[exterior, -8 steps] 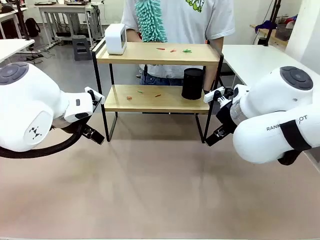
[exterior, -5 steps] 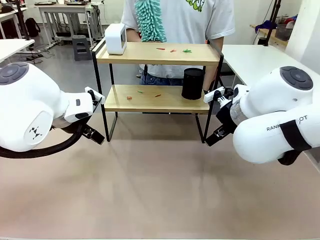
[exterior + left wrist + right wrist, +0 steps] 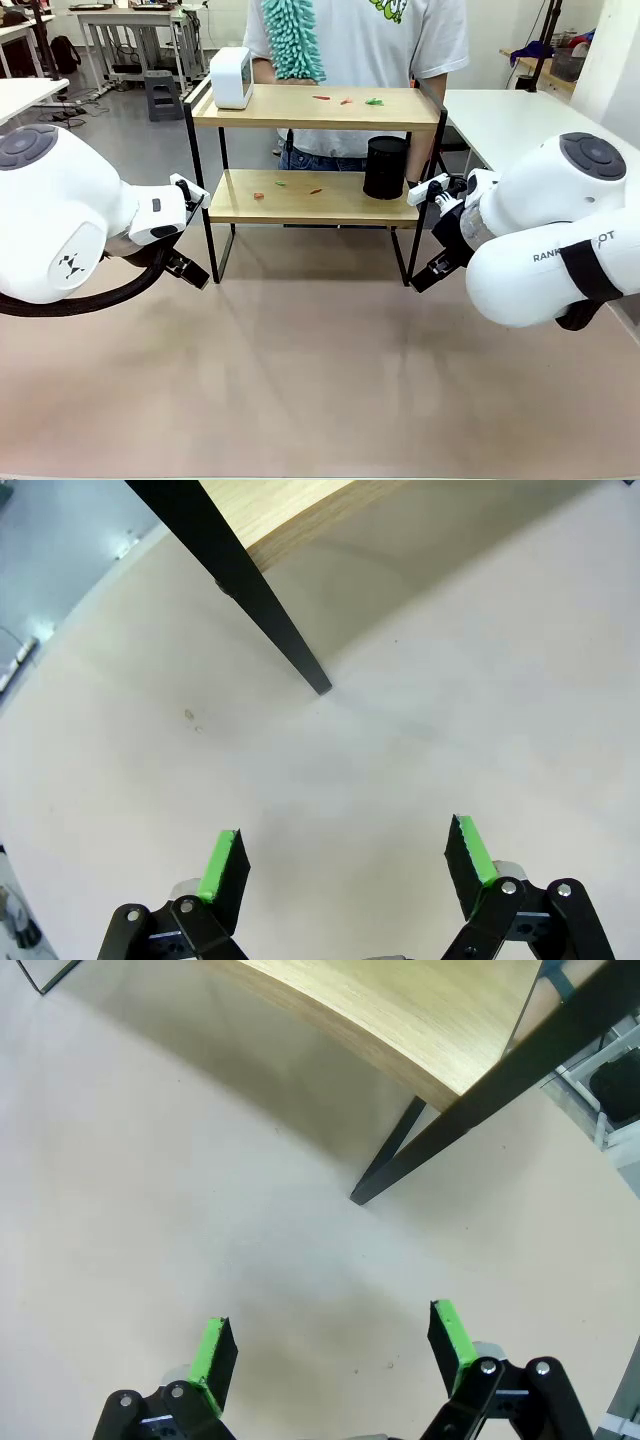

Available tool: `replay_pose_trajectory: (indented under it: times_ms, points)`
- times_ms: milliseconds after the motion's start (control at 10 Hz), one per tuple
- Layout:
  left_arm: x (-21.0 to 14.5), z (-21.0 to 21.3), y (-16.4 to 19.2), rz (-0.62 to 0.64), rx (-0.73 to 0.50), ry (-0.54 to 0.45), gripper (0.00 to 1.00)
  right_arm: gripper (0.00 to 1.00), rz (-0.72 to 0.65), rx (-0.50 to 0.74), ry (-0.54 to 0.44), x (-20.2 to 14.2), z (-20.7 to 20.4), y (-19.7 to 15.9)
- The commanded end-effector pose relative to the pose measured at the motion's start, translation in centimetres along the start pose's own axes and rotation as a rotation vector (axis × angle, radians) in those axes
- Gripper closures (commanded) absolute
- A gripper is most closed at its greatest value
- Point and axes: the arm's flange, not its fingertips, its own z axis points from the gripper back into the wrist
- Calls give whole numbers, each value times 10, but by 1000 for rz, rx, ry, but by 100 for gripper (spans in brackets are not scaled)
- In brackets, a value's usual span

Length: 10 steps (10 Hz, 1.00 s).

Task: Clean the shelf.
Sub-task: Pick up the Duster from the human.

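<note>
Shelf (image 3: 290,108) carries white box (image 3: 231,77), black cylinder (image 3: 386,167) — scattered scraps (image 3: 345,100).

Print on the right arm (image 3: 540,285)
Reads "RANK" then "OT" on the white shell, middle letters covered by a black strap (image 3: 588,270).

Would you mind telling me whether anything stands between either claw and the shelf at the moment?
Nothing visible does. The left claw and the right claw are both open above the tabletop. Each faces a leg of the shelf, with only bare surface between them.
</note>
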Motion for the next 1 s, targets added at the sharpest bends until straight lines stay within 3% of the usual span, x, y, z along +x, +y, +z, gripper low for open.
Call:
replay_pose_trajectory:
  times_ms: [0, 200, 300, 400, 500, 700, 900]
  points:
    - [0, 0, 1, 1, 0, 0, 0, 0, -1, 0, 0, 0, 0, 0]
    - [0, 0, 0, 0, 0, 0, 0, 0, 0, 0, 0, 0, 0, 0]
    - [2, 34, -11, -89, -117, -31, 0, 0, -33, 89, 10, 7, 43, -8]
    - [-4, 89, -11, -122, -351, -65, 0, 0, -191, 176, 7, 8, 107, -29]
    - [-20, 138, 1, -102, -443, -108, 0, 0, -372, 236, -7, -1, 162, -56]
    - [-73, 217, 52, 25, -504, -323, 0, 0, -653, 542, -124, -48, 235, -132]
    - [-148, 235, 125, 295, -541, -578, 0, 0, -959, 792, -351, -132, 240, -219]
